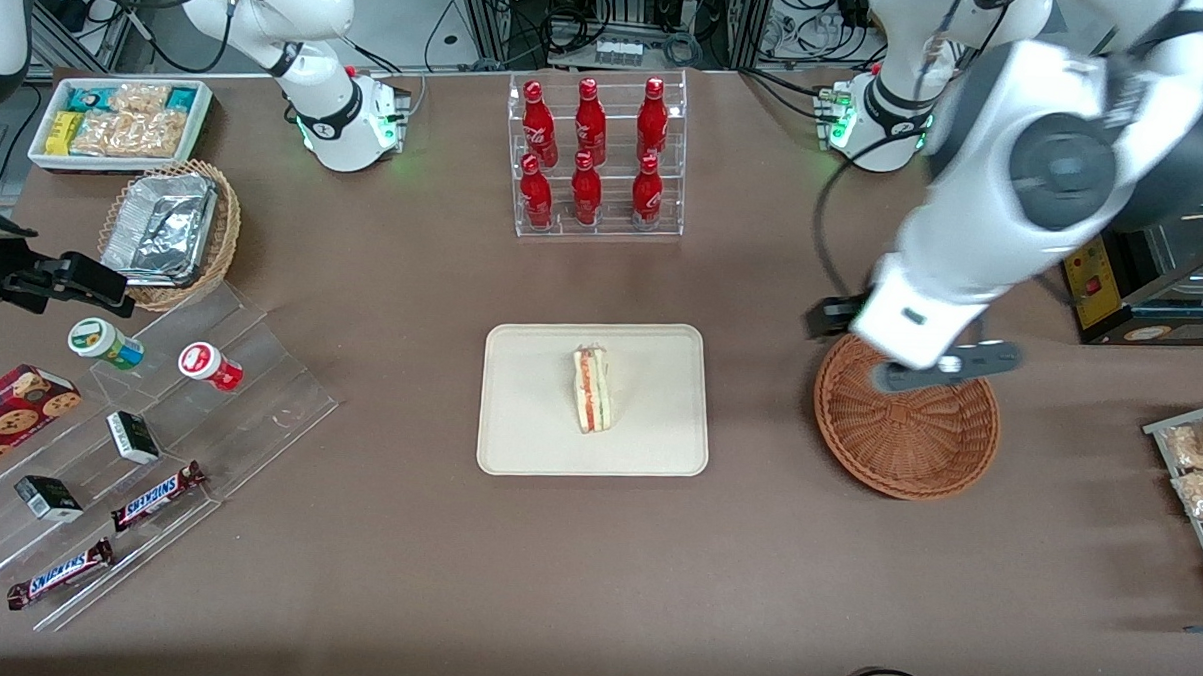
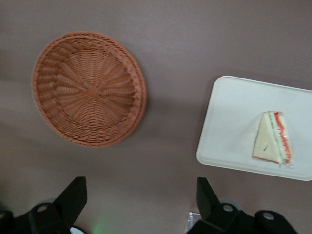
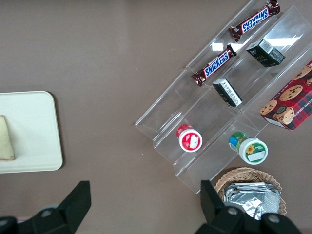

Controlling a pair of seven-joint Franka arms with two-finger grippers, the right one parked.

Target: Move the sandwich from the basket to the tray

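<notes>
One sandwich [image 1: 592, 389] lengthwise toward front camera

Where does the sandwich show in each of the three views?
Front view: the sandwich lies on the tray, near its middle; the gripper, open, hangs above the empty basket.
Left wrist view: the sandwich lies on the tray.
Right wrist view: a bread corner shows at the picture's edge.
Shared landmark: the tray.
</notes>
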